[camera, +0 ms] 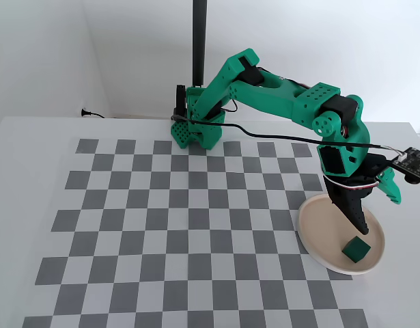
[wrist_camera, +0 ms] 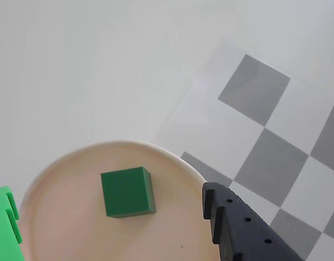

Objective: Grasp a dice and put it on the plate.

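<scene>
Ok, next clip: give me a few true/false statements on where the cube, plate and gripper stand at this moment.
1. The small dark green cube lies on the round pale pinkish-beige plate. True.
2. The gripper is clamped on the cube. False: its fingers stand open to either side, not touching the cube.
3. The plate sits near the right edge of the grey-and-white checkerboard mat in the fixed view. True.
4. A second cube lies on the mat. False: only one cube shows.
</scene>
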